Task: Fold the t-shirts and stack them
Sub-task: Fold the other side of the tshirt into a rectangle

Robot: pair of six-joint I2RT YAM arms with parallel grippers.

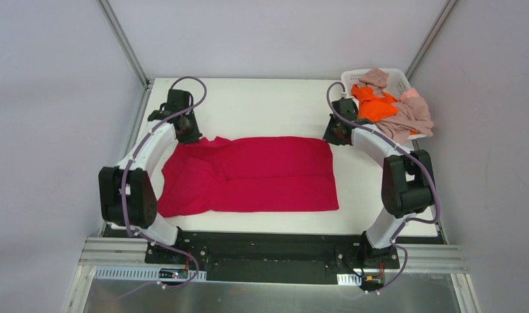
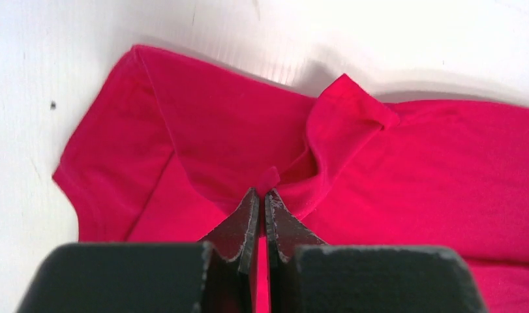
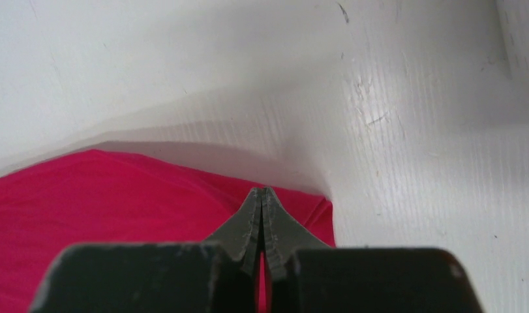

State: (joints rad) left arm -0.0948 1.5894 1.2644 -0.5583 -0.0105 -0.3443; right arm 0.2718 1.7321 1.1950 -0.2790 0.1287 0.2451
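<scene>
White basket [image 1: 396, 73] far-right | orange shirt [image 1: 375, 104], pink-beige shirts [image 1: 408, 120] heaped | crimson shirt [image 1: 255, 176] spread

One crimson t-shirt [image 1: 248, 173], one orange t-shirt [image 1: 376, 104], at least two pink-beige t-shirts [image 1: 411, 120], one white basket [image 1: 397, 78]; two pincers: left pincer [image 2: 261, 195], right pincer [image 3: 261, 193].

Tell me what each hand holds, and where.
Both hold the red shirt: left hand pinches it near the neckline, right hand pinches its far right corner.

No text, label, brand or number is readable on the red t-shirt [image 1: 248, 175], the basket [image 1: 398, 78] or the desk [image 1: 261, 107].
</scene>
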